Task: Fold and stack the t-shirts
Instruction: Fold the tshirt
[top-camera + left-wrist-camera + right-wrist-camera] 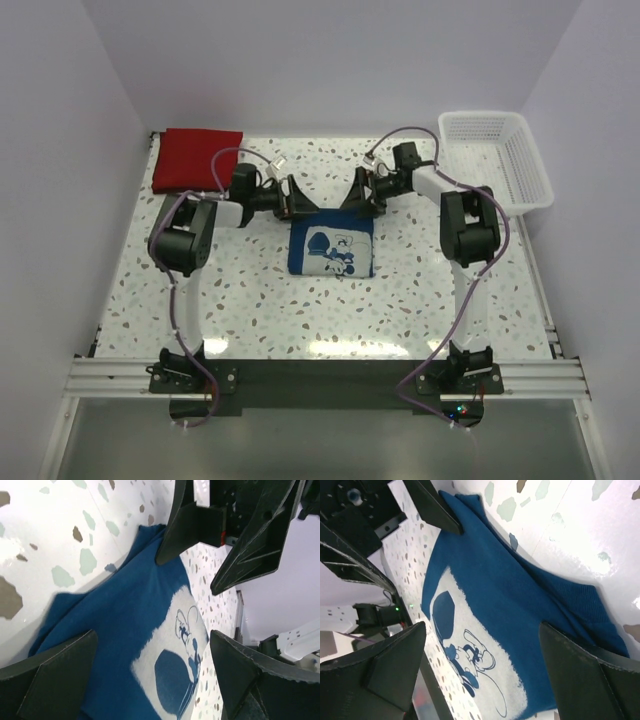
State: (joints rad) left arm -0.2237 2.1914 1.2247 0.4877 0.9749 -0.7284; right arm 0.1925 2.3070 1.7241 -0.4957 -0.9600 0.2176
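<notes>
The navy shirt [331, 249], folded at the table's centre, is being flanked by both grippers.

The left gripper [300, 203] and right gripper [356, 196] are being held wide apart and empty just over the shirt's 12 o'clock edge, probably so both far corners can be pinched together. The red shirt [198, 159] is lying folded at 11 o'clock, probably being used as the stack's spot.
</notes>
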